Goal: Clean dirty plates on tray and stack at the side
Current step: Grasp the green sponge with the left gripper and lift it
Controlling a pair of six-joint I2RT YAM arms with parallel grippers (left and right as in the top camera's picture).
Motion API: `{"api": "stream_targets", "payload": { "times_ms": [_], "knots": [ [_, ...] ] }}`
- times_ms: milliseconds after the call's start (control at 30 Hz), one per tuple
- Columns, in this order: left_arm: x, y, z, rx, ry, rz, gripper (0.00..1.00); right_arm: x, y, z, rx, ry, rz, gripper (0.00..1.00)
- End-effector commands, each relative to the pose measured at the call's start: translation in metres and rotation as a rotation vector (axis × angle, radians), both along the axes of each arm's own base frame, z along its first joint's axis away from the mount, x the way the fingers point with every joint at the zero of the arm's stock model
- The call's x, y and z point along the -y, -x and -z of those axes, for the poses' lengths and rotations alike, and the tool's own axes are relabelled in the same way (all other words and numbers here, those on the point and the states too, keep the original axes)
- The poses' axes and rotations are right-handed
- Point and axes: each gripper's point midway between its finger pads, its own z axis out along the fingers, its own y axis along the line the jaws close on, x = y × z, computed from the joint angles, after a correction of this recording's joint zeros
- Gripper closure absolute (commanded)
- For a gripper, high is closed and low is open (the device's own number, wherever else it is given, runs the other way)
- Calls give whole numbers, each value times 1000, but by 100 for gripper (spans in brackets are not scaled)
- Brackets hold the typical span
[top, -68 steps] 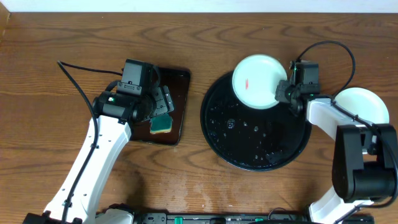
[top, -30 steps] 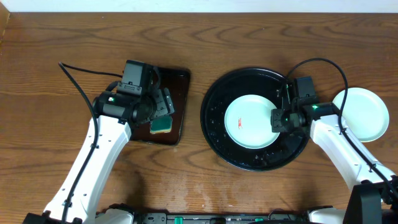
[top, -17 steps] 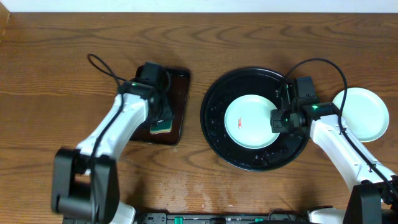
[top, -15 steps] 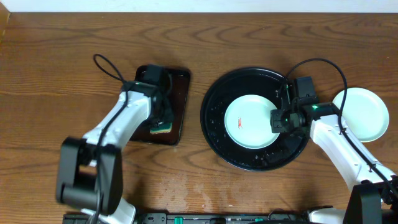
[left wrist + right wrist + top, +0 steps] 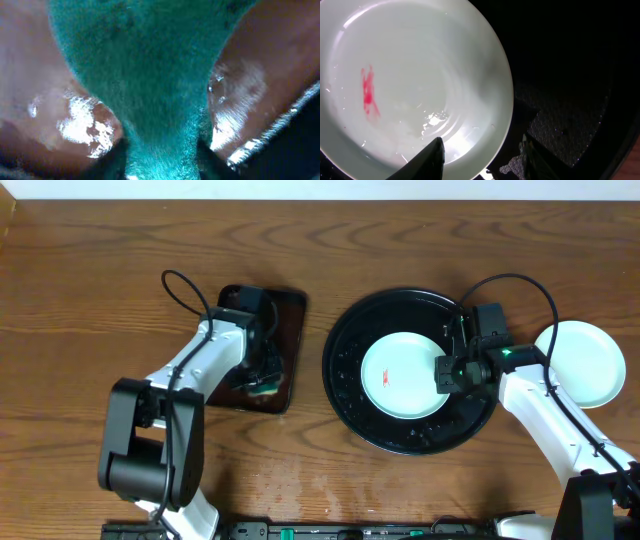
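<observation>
A pale mint-white plate (image 5: 398,377) with a small red smear (image 5: 368,92) lies in the middle of the glossy black tray (image 5: 400,436). My right gripper (image 5: 447,371) is part open just above this plate's right rim, one finger (image 5: 427,159) over the inside, the other (image 5: 532,156) outside the edge. A second pale plate (image 5: 585,363) rests on the table to the right of the tray. My left gripper (image 5: 262,368) points down on the brown tray (image 5: 291,315), part open around a green sponge (image 5: 150,75) that fills the left wrist view and lies between the dark fingers (image 5: 112,161).
The wet brown rectangular tray sits left of the black tray with a narrow strip of wooden table (image 5: 315,450) between them. A black cable (image 5: 185,288) loops above the left arm. The black tray's bare floor (image 5: 570,90) is wet and speckled.
My left arm turned over the brown tray, and came down on the sponge but has not yet closed on it. The right gripper earlier carried the plate from the tray's far rim to its middle, then opened and rose a little.
</observation>
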Motion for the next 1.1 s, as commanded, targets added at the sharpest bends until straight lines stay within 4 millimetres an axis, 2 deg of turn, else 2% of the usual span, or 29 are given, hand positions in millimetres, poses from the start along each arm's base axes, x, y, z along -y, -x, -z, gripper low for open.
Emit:
{"api": "stream_targets", "payload": {
  "times_ms": [0,100,267,433,500,533,567,700,800,867,933,1000,1067],
  "knots": [
    [-13,-16,-23,99,-50,-13,43,-3,-6,-9,28,-6,-19,52],
    [-30,-24,-23,140,-143,-25,42,-3,-6,-9,28,-6,-19,52],
    [-32,-34,-3,172,-159,-30,43,-3,-6,-9,28,-6,-19,53],
    [-29,-26,23,109,-156,-19,63,-3,-4,-8,21,-5,-19,53],
    [-29,-23,31,83,-156,-16,80,-3,-4,-8,21,-5,-19,53],
    [-29,-22,35,71,-158,-16,92,-3,-4,-8,20,-5,-19,53],
    [-30,-21,35,68,-158,-16,93,-3,-4,-8,21,-5,-19,54],
    [-29,-21,19,66,-155,-15,93,-3,-2,-8,13,-4,-19,55],
    [-29,-21,0,83,-151,-17,66,-3,-2,-7,13,-3,-19,54],
    [-28,-18,-12,92,-141,-18,61,-3,-2,-8,13,-4,-19,55],
    [-18,-10,-21,76,-78,-12,60,-3,-2,-8,13,-3,-19,54],
    [-9,-7,-20,62,-25,-7,60,-3,-2,-8,14,-4,-19,53],
    [-9,-5,-15,56,-28,-5,60,-3,-2,-8,14,-4,-19,53]
  ]
}}
